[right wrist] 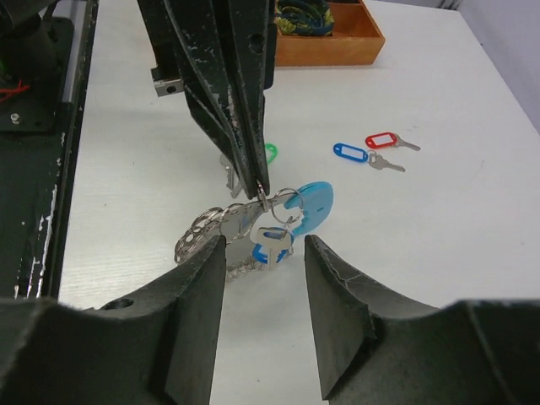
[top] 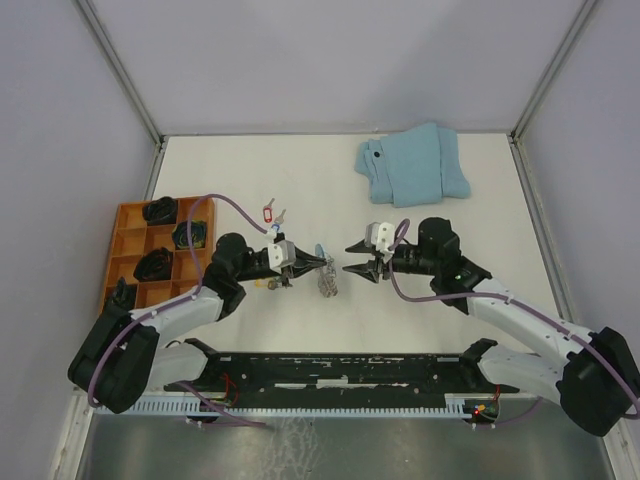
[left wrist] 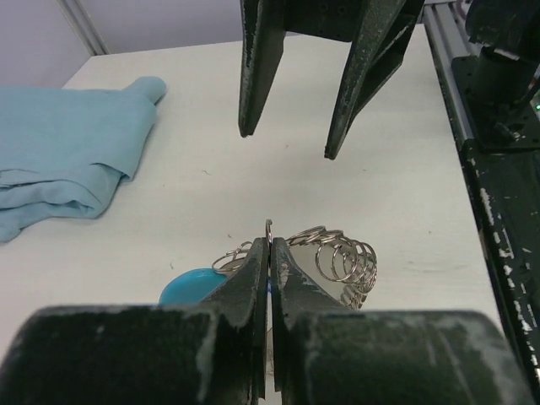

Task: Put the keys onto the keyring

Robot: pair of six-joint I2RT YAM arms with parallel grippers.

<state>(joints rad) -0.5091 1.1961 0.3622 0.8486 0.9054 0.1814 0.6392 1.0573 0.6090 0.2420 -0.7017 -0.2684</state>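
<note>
While the keyring (right wrist: 221, 224) hangs well above the white tabletop (top: 300, 170) near the middle, btwn the two arms, one thin bit of its grey wire is pinched. Its wire loops hang in a small bunch, w/ the bright blue plastic part (right wrist: 314, 201) touching them on one side.

The left gripper (right wrist: 260, 187) shows at the top of the right wrist view. Its jaws are pressed together on that bit of wire, right at the tips. A silver key (right wrist: 272, 243) w/ a blue tag lies against the keyring just under the pinched spot. Can't tell if it is on the wire or only beside it.

The right gripper (right wrist: 263, 253) faces the left one from the other side of the keyring, close but not touching. Its jaws are apart, w/ nothing btwn them.

More keys lie loose further off. A red-tag key (right wrist: 381, 139) and a blue-tag key (right wrist: 349, 152) are side by side, well apart from the keyring. A green tag (right wrist: 270, 153) peeks out behind the left gripper, and its key is mostly hidden.

Near the far edge of the tabletop lies a folded light-blue cloth (top: 415, 165). On the left side sits an orange tray (top: 125, 210) w/ small boxes in it, holding dark things too small to tell.
</note>
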